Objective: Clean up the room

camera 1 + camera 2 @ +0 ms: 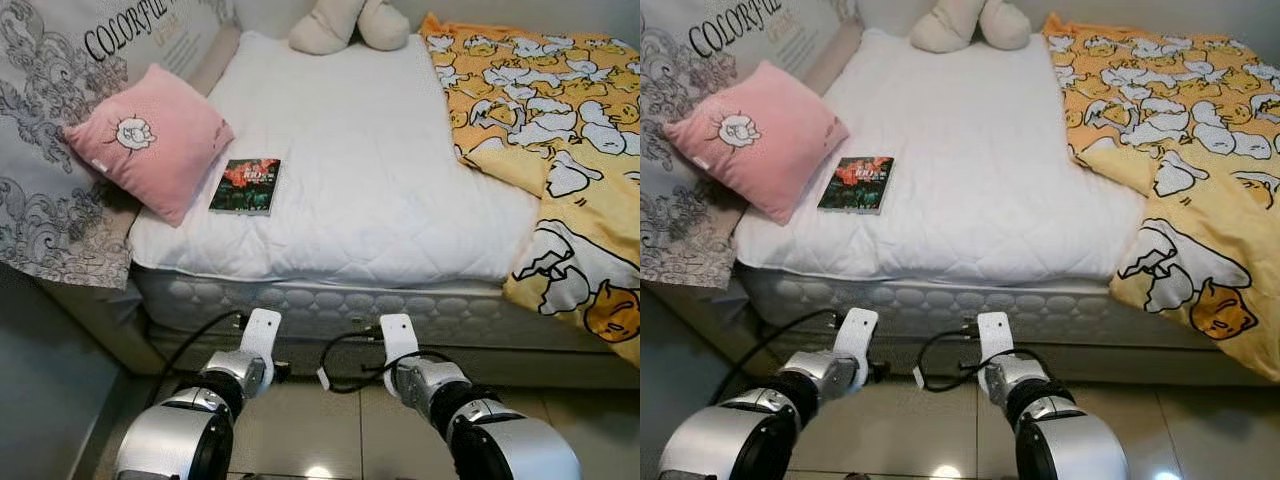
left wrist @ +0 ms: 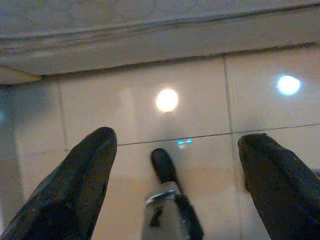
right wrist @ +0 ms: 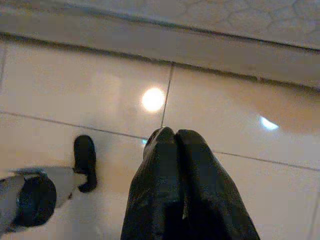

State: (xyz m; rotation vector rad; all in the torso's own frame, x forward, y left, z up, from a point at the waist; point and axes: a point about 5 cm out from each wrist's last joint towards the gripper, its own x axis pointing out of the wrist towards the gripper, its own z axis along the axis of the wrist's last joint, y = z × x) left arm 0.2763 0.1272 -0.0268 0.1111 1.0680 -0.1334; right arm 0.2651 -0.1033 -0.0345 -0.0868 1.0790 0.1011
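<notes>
Bed (image 1: 370, 170) with white quilted mattress pad; yellow cartoon-print blanket (image 1: 560, 150) bunched on robot's right side, hanging over the edge. Pink pillow (image 1: 150, 140) at left by the printed headboard, cream plush toy (image 1: 350, 25) at far end. Small dark-covered book (image 1: 246, 186) (red picture on front) lies flat just beside pillow. Left gripper (image 2: 175, 165) spread wide, empty, over tile floor (image 2: 200, 100); right gripper (image 3: 175, 145) closed on nothing.
</notes>
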